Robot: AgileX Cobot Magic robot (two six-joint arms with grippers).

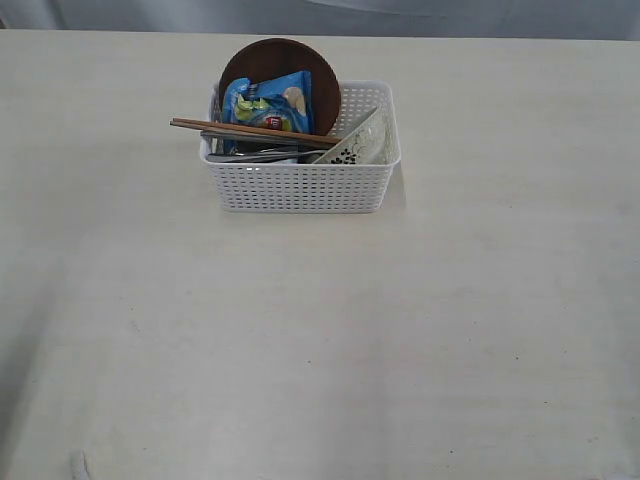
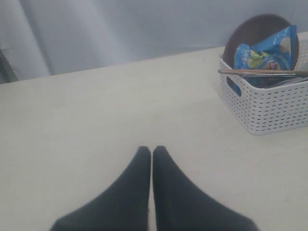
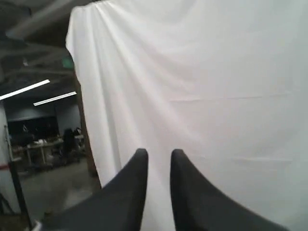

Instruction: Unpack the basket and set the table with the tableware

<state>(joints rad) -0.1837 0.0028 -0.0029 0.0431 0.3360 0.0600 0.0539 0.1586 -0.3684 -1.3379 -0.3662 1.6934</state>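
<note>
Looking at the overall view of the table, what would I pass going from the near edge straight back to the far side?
table → basket front wall → chopsticks → bag → plate

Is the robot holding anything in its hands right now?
No, nothing. The left gripper is shut and empty, and the right gripper has only a bare gap between its fingers.
</note>
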